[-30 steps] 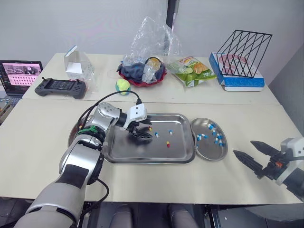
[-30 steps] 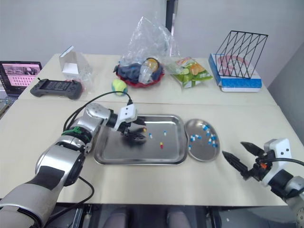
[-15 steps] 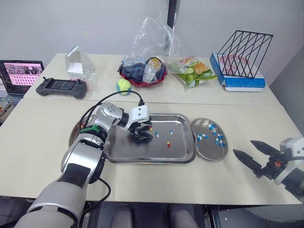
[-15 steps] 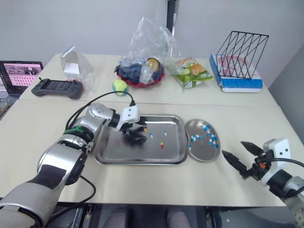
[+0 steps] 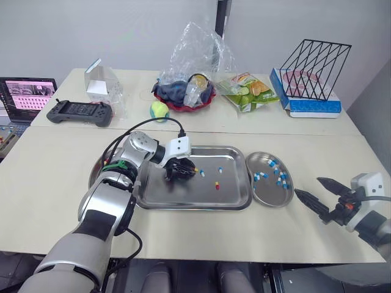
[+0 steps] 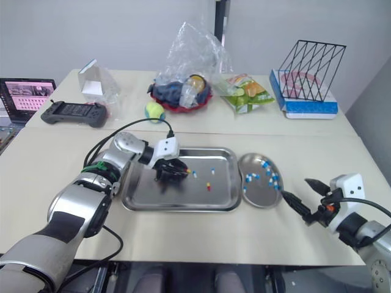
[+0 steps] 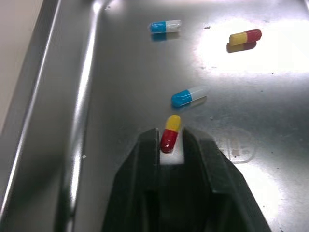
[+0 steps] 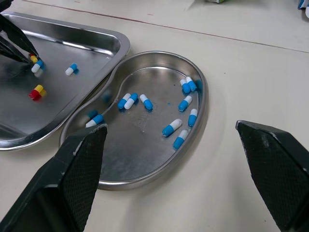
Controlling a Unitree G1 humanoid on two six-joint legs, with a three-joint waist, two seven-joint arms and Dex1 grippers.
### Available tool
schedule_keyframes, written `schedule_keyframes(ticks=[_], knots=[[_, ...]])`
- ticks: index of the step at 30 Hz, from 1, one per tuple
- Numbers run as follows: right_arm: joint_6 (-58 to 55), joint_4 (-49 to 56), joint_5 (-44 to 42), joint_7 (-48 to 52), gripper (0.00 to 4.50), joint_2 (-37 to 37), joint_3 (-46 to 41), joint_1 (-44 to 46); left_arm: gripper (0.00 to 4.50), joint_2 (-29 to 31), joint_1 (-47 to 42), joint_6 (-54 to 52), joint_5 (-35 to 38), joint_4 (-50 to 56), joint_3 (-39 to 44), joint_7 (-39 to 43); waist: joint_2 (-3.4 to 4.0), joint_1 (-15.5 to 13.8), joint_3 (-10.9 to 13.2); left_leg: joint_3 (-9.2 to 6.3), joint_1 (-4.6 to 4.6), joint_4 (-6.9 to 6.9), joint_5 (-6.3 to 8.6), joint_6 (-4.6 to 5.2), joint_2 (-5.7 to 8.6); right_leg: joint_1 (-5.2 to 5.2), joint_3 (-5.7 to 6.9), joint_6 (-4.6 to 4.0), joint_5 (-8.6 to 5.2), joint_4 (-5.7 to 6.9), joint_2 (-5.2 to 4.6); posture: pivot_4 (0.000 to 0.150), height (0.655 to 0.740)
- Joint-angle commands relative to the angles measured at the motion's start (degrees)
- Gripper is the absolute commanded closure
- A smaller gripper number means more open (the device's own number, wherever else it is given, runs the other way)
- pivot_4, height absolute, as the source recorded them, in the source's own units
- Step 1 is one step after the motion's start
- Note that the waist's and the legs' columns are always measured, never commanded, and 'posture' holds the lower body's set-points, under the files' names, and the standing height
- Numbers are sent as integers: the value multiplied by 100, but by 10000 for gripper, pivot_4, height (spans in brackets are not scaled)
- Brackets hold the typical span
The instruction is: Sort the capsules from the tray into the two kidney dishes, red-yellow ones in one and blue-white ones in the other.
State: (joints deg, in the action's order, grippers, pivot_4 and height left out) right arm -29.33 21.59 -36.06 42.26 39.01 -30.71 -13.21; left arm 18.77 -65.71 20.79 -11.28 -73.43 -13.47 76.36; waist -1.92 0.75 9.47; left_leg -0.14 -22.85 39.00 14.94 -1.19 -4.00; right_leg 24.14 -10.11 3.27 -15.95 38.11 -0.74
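**Beige tabletop, a red-yellow capsule between closing fingers in the tray**

Beige tabletop [image 5: 183,238] carries everything. The left gripper [image 7: 171,141] is still closing on a red-yellow capsule [image 7: 170,130] near the middle of the tray [image 5: 183,196], and the yellow end pokes out past the fingertips. Whether it is lifted off the tray floor cannot be told. Just beyond it lies a blue-white capsule [image 7: 189,97]. Another of each colour lies loose farther along the tray. Just beside the tray's right edge sits a dish [image 5: 269,198] holding blue-white capsules [image 8: 186,103]. A second dish [image 5: 93,174] shows its rim at the tray's left edge, mostly behind the arm. The right gripper [image 5: 307,185] is released, fingers wide apart, over bare tabletop beyond the right dish. Behind the tray are a controller [image 5: 78,112], a red bowl [image 5: 183,101] under a plastic bag, and a wire rack [image 5: 314,67].
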Motion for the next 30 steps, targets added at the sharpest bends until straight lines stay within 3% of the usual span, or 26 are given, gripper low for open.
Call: schedule_keyframes(ticks=[1,9,13,24,30], knots=[[72,36,12,25,0,105,-73,69,35456,64,-82,-30,-124,-18,-37,-27,0,0,0,0,1,0,0,0,0,-1,0,0,0,1,0,1500,7174],[64,-8,97,8,0,104,-5,124,35456,24,-48,-33,-104,6,-37,123,0,0,0,-1,1,0,0,0,0,-1,0,0,0,3,0,1500,7174],[62,-35,140,12,0,118,34,178,44298,23,-28,-49,-71,23,-3,139,1,0,-1,-1,1,0,0,0,0,-1,1,0,0,2,0,1500,7174],[87,-261,190,133,0,200,217,442,44298,208,-60,-174,239,215,334,268,1,1,0,-1,-1,1,0,0,0,1,1,0,0,4,0,1500,7174],[124,-469,134,276,0,334,244,836,44298,1018,41,-1165,951,976,958,969,3,56,0,-1,-2,0,-1,1,-1,10,1,0,0,11,0,1500,7174]])
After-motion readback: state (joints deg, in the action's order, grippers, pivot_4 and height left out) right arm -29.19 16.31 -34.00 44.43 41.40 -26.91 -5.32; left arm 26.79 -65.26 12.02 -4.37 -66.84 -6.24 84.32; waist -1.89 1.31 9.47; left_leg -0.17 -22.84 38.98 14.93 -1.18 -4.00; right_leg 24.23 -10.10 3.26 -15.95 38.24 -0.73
